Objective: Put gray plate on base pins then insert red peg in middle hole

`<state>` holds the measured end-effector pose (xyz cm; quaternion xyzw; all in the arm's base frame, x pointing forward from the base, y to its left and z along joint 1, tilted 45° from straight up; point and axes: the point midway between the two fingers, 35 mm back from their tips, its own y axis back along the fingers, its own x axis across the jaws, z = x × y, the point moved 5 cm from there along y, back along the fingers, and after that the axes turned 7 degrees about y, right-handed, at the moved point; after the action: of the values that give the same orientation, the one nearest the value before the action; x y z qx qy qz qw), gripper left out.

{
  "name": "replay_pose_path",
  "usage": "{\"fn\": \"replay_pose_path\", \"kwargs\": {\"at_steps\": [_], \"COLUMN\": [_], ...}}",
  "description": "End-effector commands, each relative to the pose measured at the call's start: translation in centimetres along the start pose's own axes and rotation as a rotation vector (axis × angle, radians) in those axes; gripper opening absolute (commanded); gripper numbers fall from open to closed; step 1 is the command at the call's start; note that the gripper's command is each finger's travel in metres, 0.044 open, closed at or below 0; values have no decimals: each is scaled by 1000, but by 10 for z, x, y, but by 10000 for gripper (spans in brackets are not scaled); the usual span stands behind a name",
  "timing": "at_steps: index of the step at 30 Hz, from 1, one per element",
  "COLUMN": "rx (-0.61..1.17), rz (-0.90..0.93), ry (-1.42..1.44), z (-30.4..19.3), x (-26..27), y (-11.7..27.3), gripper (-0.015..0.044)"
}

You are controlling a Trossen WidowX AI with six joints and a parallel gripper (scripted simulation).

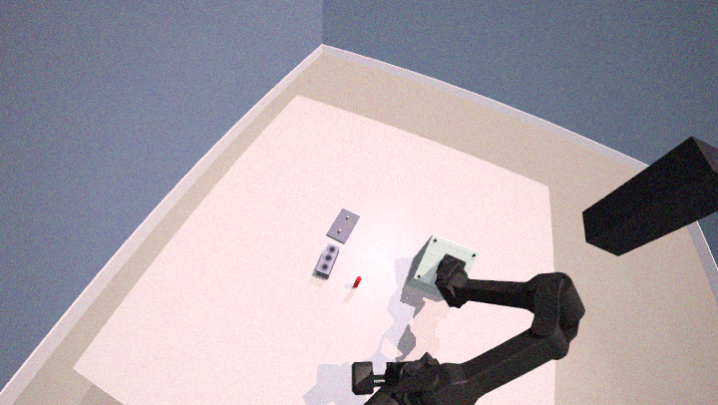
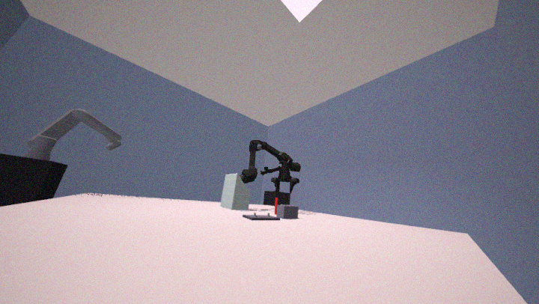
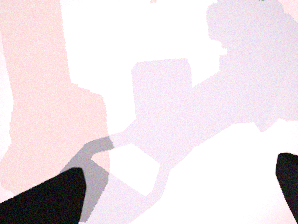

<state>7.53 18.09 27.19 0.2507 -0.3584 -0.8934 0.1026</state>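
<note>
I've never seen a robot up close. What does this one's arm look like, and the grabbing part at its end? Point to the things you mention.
The arm (image 1: 503,362) (image 2: 273,150) is very dark, nearly black, built of chunky, angular links with bulkier, rounded joints. The gripper (image 3: 182,173) has two matching black fingers, each with a blunt, rounded tip in the wrist view. I see no cables or markings, though fine details are hard to make out.

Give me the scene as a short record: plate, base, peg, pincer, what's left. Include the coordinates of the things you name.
plate: gray (image 1: 330,257) (image 2: 287,212), three holes in its top face, off the base and beside it
base: thin slab (image 1: 342,226) (image 2: 260,218), both pins bare
peg: red (image 1: 356,281) (image 2: 276,206), standing upright, outside the plate's holes
pincer: open (image 1: 379,378) (image 2: 284,191) (image 3: 181,167), nothing between its fingers, away from plate and peg
pedestal: pale green (image 1: 425,253) (image 2: 229,192), bearing the arm
left to do: plate onto pins, then peg into middle hole and release
</note>
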Motion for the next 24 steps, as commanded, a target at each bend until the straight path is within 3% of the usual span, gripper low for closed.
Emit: {"fn": "replay_pose_path", "kwargs": {"at_steps": [1, 18, 24], "rx": [0, 6, 10], "rz": [0, 10, 11], "ry": [-16, -1629, -1949], "z": [0, 0, 0], "x": [0, -1, -1], "y": [0, 0, 0], "gripper": [426, 440, 440]}}
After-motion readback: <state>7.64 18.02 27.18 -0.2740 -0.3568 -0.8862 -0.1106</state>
